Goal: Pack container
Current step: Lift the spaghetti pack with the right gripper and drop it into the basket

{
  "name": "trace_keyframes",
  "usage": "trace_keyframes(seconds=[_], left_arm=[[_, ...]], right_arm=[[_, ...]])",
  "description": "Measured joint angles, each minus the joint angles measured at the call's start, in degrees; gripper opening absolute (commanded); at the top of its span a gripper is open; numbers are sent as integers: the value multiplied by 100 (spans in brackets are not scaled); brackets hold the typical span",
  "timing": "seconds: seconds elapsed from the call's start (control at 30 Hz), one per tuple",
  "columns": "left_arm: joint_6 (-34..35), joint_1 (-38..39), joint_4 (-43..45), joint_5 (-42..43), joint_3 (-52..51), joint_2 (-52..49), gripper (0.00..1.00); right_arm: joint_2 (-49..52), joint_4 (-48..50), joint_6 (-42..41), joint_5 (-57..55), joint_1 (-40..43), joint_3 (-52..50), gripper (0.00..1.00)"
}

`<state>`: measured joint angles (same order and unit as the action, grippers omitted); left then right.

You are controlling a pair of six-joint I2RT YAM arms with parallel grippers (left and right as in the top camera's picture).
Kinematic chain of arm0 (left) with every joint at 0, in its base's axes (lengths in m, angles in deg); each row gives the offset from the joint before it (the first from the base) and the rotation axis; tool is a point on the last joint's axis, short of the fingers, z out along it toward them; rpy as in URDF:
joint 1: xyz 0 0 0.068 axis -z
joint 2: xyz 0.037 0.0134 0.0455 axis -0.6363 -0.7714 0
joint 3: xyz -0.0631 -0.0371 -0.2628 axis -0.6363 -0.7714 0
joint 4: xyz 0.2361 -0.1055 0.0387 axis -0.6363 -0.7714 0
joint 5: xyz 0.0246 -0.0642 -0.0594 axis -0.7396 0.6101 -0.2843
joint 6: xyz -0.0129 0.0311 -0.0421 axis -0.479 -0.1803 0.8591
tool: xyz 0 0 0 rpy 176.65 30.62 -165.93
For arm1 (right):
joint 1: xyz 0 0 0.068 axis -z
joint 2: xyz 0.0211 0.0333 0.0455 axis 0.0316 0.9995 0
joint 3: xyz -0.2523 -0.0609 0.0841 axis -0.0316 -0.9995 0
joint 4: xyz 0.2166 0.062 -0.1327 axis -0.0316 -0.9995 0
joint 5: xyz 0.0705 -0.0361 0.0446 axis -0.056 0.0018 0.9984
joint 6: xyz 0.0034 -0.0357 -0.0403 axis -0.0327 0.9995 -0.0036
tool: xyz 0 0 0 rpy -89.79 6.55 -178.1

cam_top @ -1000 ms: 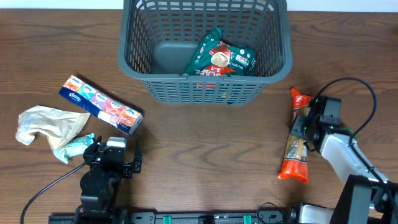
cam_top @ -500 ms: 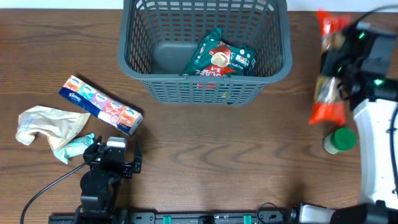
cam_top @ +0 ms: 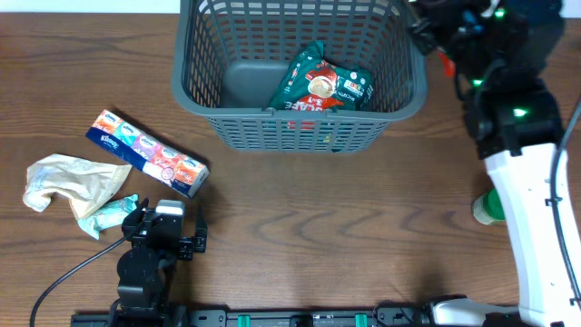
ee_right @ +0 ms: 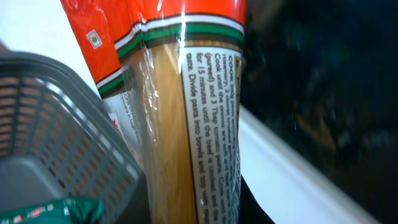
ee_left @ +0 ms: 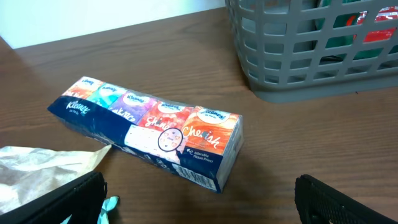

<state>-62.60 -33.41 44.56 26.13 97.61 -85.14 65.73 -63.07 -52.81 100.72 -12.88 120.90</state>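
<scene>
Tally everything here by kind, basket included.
Basket: 1
Food packets: 2 (snack bag, pasta packet)
Tissue pack: 1
Green-lidded jar: 1
Crumpled wrapper: 1
Total: 6; teal scrap beside the wrapper unclear, uncounted.

The left arm (cam_top: 145,272) sits low at 7 o'clock in the overhead view, folded close to its base, with the wrist aimed toward 12 o'clock. The left gripper (cam_top: 166,227) is spread wide. Its dark fingertips (ee_left: 74,196) show at the two bottom corners of the wrist view, with nothing between them. The right arm (cam_top: 526,200) rises from 5 o'clock, its white link stretching toward 1 o'clock, where the dark wrist bends toward 9 o'clock. The right gripper (cam_top: 436,27) is clamped tight on a pasta packet (ee_right: 186,124), which shows between its fingers in the wrist view.
</scene>
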Motion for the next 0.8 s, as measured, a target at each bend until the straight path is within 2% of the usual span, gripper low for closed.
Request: trace_keyframes(seconds=[0.3,0.57,0.8], left_arm=[[0,0,-2,0,0,0,99],[2,0,0,2,0,0,98],[2,0,0,0,0,0,98]], right_arm=[[951,-17,960,289,-929,79,1],[1921,-614,1113,415,-1381,79,1],[2533,-1209,1161,367,-1419,79,1]])
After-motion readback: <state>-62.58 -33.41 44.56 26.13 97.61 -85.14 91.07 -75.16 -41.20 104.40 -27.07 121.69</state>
